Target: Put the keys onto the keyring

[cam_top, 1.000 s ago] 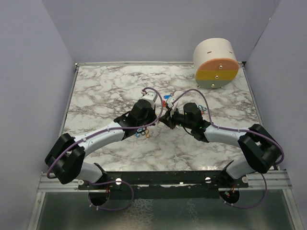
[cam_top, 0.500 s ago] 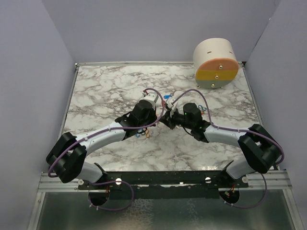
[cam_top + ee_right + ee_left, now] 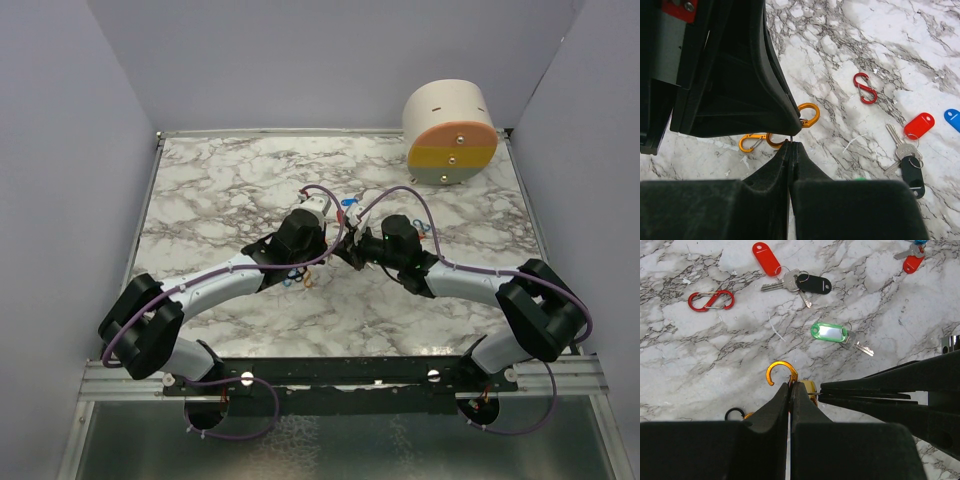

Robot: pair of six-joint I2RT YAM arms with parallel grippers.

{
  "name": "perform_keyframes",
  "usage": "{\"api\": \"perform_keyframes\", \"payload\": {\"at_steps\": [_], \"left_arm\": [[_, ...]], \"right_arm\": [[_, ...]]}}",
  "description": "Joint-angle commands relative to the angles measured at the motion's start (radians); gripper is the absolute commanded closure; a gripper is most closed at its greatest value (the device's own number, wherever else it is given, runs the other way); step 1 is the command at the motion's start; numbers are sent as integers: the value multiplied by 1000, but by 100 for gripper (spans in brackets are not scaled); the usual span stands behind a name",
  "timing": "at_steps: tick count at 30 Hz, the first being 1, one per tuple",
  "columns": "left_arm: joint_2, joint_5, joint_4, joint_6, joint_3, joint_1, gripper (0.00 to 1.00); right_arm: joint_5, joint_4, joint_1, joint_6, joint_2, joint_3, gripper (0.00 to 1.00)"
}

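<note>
Left fingers (image 3: 779,407) pinch shut on the orange keyring loop (image 3: 781,374) over a marble desk (image 3: 715,355). Right fingers (image 3: 776,172), pressed together, meet them just beside that loop. The green-tagged key (image 3: 829,332) lies beyond the loop, and the red- and black-tagged keys (image 3: 790,280) lie farther still.

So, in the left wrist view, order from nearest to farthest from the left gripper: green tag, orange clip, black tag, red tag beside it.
1. orange clip, at the left gripper tips.
2. green tag, ahead, slightly right.
3. black tag, farther ahead.
4. red tag, farthest, top.
</note>
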Motion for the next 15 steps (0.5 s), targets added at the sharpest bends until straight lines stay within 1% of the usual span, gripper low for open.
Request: {"api": "perform_keyframes", "payload": {"at_steps": [1, 15], "left_arm": [[7, -11, 15, -1, 30, -5, 100], [35, -41, 20, 4, 51, -5, 100]], "right_arm": [[-6, 16, 14, -21, -6, 20, 99], [-31, -2, 24, -35, 1, 32, 99]]}}
